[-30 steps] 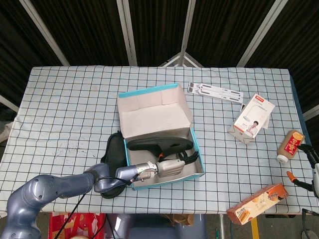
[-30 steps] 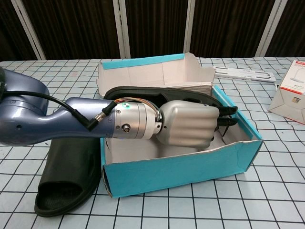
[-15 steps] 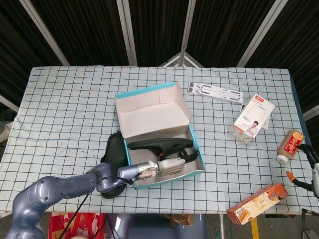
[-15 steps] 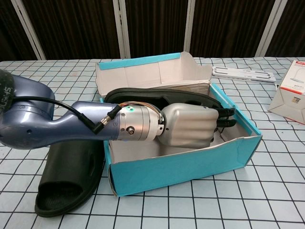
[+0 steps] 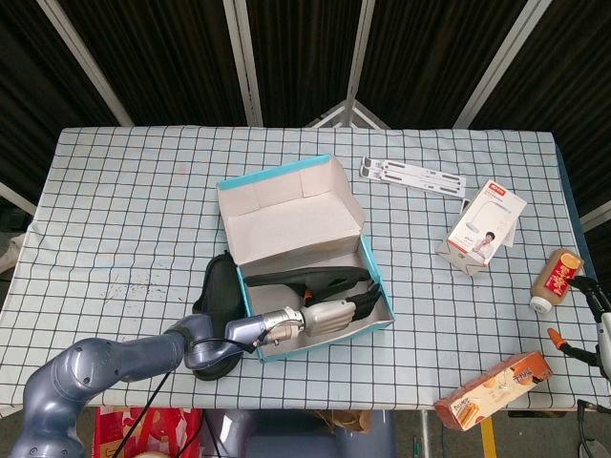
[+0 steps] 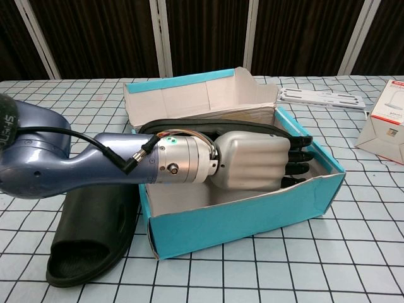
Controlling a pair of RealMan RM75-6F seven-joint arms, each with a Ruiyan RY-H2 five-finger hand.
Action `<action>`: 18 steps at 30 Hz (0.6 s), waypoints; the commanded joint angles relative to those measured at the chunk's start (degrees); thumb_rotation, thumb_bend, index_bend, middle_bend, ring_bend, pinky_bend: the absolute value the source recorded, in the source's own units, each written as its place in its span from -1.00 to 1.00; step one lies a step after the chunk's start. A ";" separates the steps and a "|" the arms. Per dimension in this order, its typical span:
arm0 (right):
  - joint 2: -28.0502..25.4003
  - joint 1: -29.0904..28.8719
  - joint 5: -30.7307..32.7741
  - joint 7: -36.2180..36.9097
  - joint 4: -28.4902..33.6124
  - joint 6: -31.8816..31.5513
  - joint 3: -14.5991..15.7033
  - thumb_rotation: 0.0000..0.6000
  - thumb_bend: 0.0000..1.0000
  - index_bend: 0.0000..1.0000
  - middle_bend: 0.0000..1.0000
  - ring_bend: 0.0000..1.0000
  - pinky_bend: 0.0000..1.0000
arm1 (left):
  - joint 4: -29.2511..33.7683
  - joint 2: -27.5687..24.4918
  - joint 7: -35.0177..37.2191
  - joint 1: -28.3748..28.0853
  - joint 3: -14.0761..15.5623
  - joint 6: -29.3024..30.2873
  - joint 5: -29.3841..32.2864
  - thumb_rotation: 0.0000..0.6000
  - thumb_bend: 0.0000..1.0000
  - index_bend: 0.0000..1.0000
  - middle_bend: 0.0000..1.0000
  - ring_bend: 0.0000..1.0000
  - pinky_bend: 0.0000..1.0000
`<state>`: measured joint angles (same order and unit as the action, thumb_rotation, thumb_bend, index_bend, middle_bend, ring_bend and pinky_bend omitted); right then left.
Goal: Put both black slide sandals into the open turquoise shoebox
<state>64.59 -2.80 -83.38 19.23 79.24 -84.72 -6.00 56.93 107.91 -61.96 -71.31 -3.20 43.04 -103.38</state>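
Shifted leftward, one shoebox (image 6: pixel 252 218) contains one sandal (image 6: pixel 189 127) released by the left hand (image 6: pixel 252 159); one sandal outside (image 6: pixel 88 243).

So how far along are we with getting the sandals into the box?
About halfway. One black slide sandal is inside the open turquoise shoebox, standing on edge along the back wall, and the left hand is in the box against it, its fingers open. The other black slide sandal lies on the table left of the box, untouched. The right hand waits at the table's right edge.
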 commanded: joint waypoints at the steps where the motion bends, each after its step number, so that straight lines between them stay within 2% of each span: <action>1: 0.00 0.01 0.08 0.01 -0.01 0.03 -0.02 1.00 -0.53 -0.53 -0.57 -0.49 -0.57 | 1.87 -1.26 -1.15 0.48 -0.90 0.17 0.96 1.00 -0.56 -0.98 -0.94 -1.00 -0.85; 3: -0.01 -0.02 0.08 -0.05 0.02 0.14 0.01 1.00 -0.53 -0.53 -0.57 -0.49 -0.57 | 3.65 -2.37 -2.06 0.92 -1.62 0.09 1.91 0.99 -0.56 -1.00 -0.97 -1.00 -0.85; 7: 0.02 -0.12 -0.09 -0.13 0.07 0.18 0.05 1.00 -0.53 -0.53 -0.57 -0.49 -0.57 | 7.17 -4.56 -4.62 1.90 -3.05 -0.23 3.96 0.80 -0.56 -1.00 -1.00 -1.00 -0.85; 9: 0.04 -0.06 -0.09 -0.21 0.12 0.12 0.10 1.00 -0.53 -0.53 -0.57 -0.49 -0.57 | 9.76 -6.08 -6.46 2.63 -3.79 -0.63 5.43 0.77 -0.56 -1.00 -1.00 -1.00 -0.85; 18: 0.02 -0.12 -0.19 -0.37 0.34 0.04 0.06 1.00 -0.53 -0.53 -0.57 -0.49 -0.57 | 22.85 -13.39 -17.49 6.53 -6.07 -1.69 13.24 0.79 -0.56 -1.00 -1.00 -1.00 -0.85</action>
<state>64.60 -2.92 -83.55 18.87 79.57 -84.67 -5.94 76.38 96.98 -76.15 -66.35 -8.37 41.56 -92.86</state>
